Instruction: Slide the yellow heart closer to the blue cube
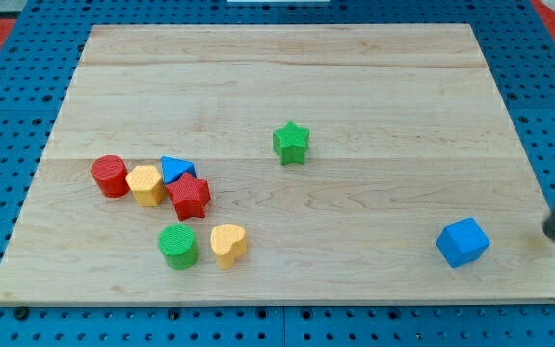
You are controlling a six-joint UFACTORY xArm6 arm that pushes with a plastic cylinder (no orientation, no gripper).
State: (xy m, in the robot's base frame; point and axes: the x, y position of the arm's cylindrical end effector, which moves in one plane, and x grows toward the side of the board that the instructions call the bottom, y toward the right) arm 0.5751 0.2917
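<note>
The yellow heart [227, 244] lies at the board's lower left, just right of a green cylinder [177, 247]. The blue cube [462, 242] sits at the lower right, far from the heart. My rod enters from the view's right edge and my tip [550, 232] rests on the board just right of the blue cube, a small gap apart from it and far from the heart.
A cluster stands at the left: a red cylinder [110, 175], a yellow block [146, 185], a blue triangular block [175, 170] and a red star [190, 197]. A green star [291, 143] sits near the middle. The wooden board [277, 58] lies on a blue pegboard.
</note>
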